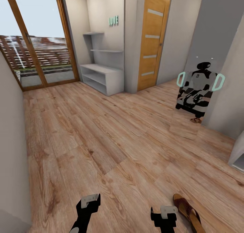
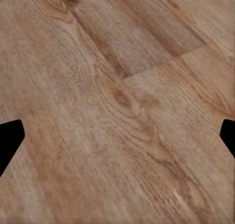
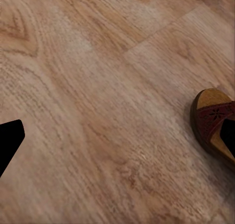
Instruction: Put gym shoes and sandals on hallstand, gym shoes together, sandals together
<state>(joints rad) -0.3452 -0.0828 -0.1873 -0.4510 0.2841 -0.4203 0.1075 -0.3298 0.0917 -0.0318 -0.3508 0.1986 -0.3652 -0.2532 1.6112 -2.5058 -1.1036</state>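
Near the right tool [image 1: 163, 215], spread, one sandal [image 1: 187, 212] lies on the floor [image 1: 101, 134]; left tool [image 1: 88, 203] spread above bare planks; rack [image 1: 101, 77] well apart, by the far wall

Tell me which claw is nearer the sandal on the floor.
Right. The right claw hangs just beside the sandal, on its left in the head view; the left claw is farther off, beyond the right one, over bare floor.
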